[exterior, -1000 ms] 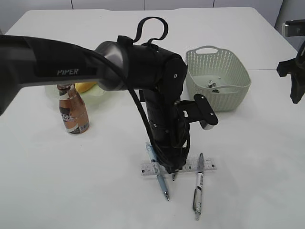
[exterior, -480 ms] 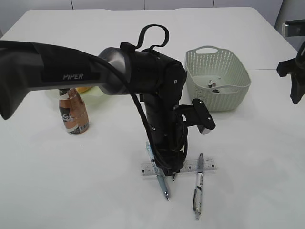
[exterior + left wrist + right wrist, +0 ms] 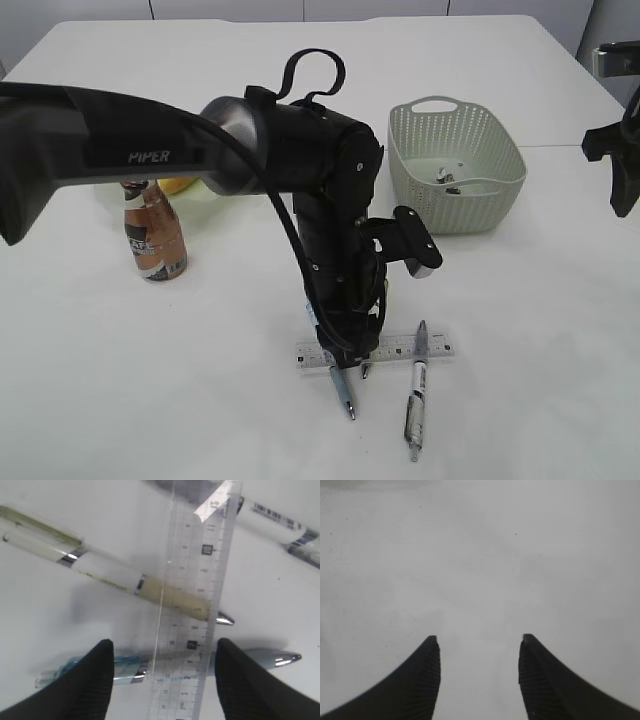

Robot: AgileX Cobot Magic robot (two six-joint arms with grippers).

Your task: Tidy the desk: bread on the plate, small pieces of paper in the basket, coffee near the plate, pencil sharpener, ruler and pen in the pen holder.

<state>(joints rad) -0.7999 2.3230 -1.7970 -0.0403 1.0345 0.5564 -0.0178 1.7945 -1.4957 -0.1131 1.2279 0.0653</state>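
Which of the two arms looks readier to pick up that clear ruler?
The left. Its gripper hangs open right over the ruler, fingers either side of it. The right gripper is open above bare desk, far off at the right edge.

Ruler across three pens at desk front; coffee far left; basket behind right

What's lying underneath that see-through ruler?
Under the clear ruler lie two pens, seen through the plastic: a cream-gripped pen and a blue-tinted pen nearer the open left claw. A third pen passes beneath its far end, blurred there.
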